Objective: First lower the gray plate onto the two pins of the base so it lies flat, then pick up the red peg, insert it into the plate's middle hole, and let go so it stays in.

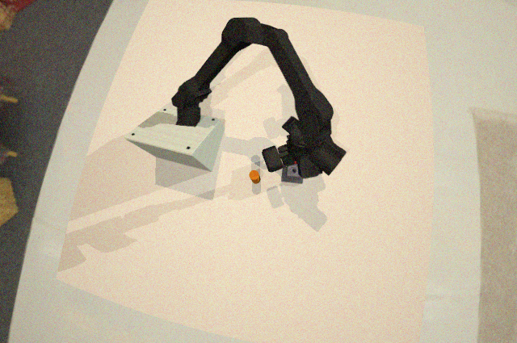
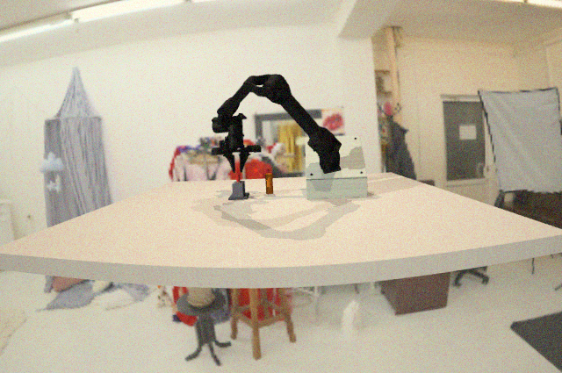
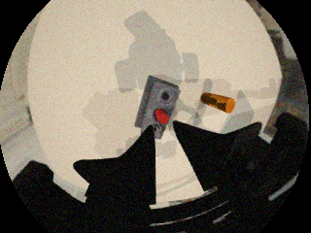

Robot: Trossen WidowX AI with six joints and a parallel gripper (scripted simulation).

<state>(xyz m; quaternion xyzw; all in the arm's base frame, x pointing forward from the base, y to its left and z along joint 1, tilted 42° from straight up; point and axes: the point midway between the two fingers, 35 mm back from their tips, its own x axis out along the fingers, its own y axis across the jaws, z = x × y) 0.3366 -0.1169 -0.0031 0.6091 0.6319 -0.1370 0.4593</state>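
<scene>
From out here, my claw point(image 1: 294, 157) point(image 2: 237, 171) point(image 3: 162, 126) points down over the gray stack, its two fingers apart. The red peg point(image 1: 296, 162) point(image 2: 237, 174) point(image 3: 162, 116) stands in the gap between them, its lower end in the stack. On the wrist feed I see the peg's end just beyond the fingertips, slightly nearer the one on that picture's left; whether it brushes either finger, I can't tell.

Right under the claw, the gray plate point(image 1: 288, 172) point(image 2: 237, 186) point(image 3: 154, 102) and the base point(image 1: 292, 180) point(image 2: 235, 198) point(image 3: 144, 99) read to me as one piece. A dark round feature shows to one side of the peg and another, partly hidden by a fingertip, to the other. I can't make out how flush the plate sits.

Near the stack, off to one side, an orange cylinder point(image 1: 254, 176) point(image 2: 270, 183) point(image 3: 218, 103) stands upright on the pale table point(image 1: 355, 247) point(image 2: 281, 246) point(image 3: 73, 58). Well apart from the claw, beyond the cylinder, the black arm point(image 1: 292, 64) point(image 2: 299, 112) rises from a pale green wedge-shaped mount point(image 1: 170, 140) point(image 2: 336, 187).
</scene>
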